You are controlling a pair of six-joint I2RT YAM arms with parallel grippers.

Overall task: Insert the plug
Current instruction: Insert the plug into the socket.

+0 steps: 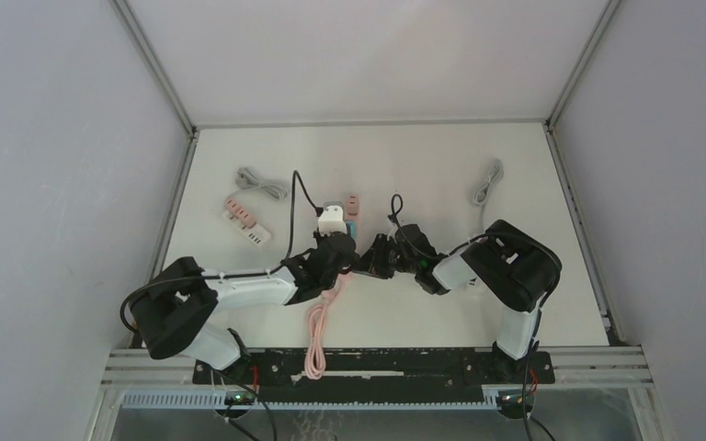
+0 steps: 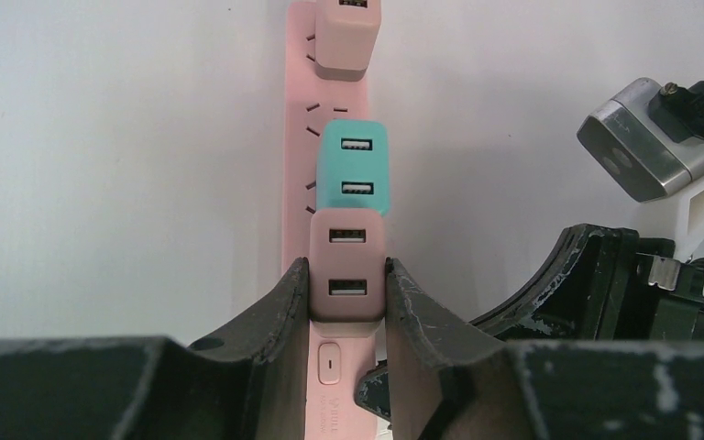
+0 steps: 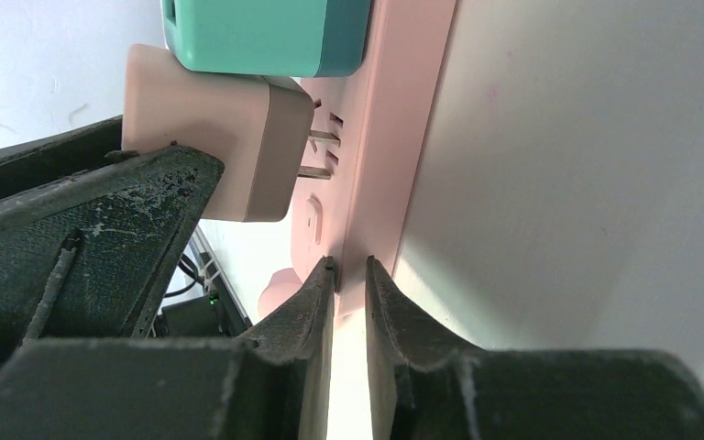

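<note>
I am pinching the plug (image 2: pixel 346 243) in the left gripper (image 2: pixel 346 280), prongs partly exposed. The right gripper (image 3: pixel 350 275) is clamping the power strip (image 3: pixel 412 92); I am aiming for a square, steady push.

Far left on your white table (image 1: pixel 441 156), you've got a grey cable (image 1: pixel 262 184) bunched up, and just beside it, nearer you, a pink-and-white power strip (image 1: pixel 246 223) lying at a slant. Over on the far right, well apart from those, a second grey cable (image 1: pixel 487 184) trails loosely. In your left wrist view a teal charger (image 2: pixel 352 170) shows two USB ports, and beyond it sits a pale pink charger (image 2: pixel 346 37), cut off by the top edge.
</note>
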